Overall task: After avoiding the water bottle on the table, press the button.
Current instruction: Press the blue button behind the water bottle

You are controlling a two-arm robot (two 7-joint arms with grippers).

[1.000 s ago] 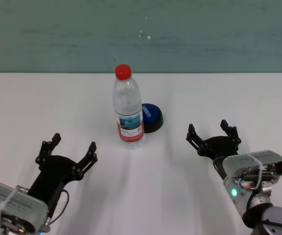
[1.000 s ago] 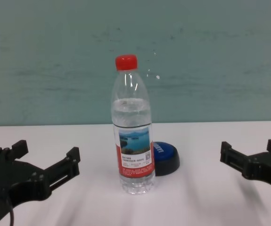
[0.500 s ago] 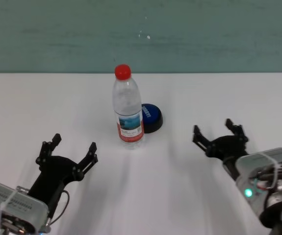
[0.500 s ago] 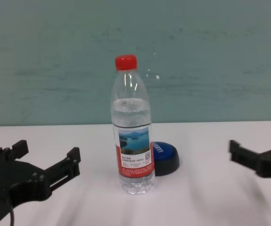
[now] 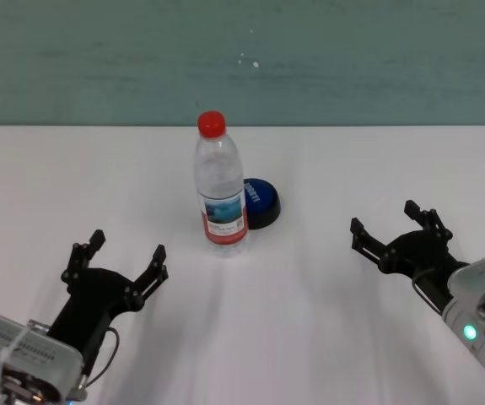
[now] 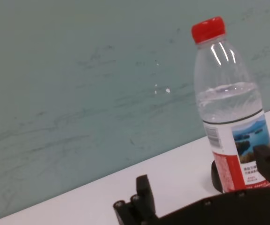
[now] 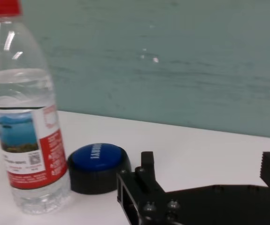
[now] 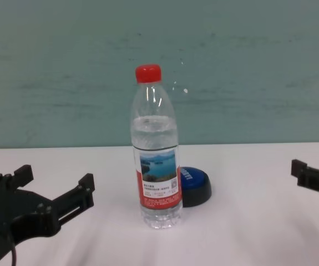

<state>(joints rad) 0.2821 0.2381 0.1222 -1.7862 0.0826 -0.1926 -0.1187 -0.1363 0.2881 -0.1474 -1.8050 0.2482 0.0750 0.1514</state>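
Observation:
The water bottle (image 5: 219,187) stands upright mid-table, clear with a red cap and lake label; it also shows in the chest view (image 8: 155,149), left wrist view (image 6: 231,112) and right wrist view (image 7: 26,112). The blue button (image 5: 260,202) sits just behind and to the right of it, partly hidden by it in the chest view (image 8: 195,185), in full sight in the right wrist view (image 7: 98,166). My right gripper (image 5: 396,232) is open and empty, to the right of the button and nearer me. My left gripper (image 5: 126,258) is open and empty at the near left.
The white table (image 5: 73,186) stretches wide on both sides of the bottle. A teal wall (image 5: 352,59) runs along its far edge. Nothing else stands on the table.
My right gripper has moved to the right, away from the bottle and button, and stays open. The left gripper, the bottle and the button have not moved.

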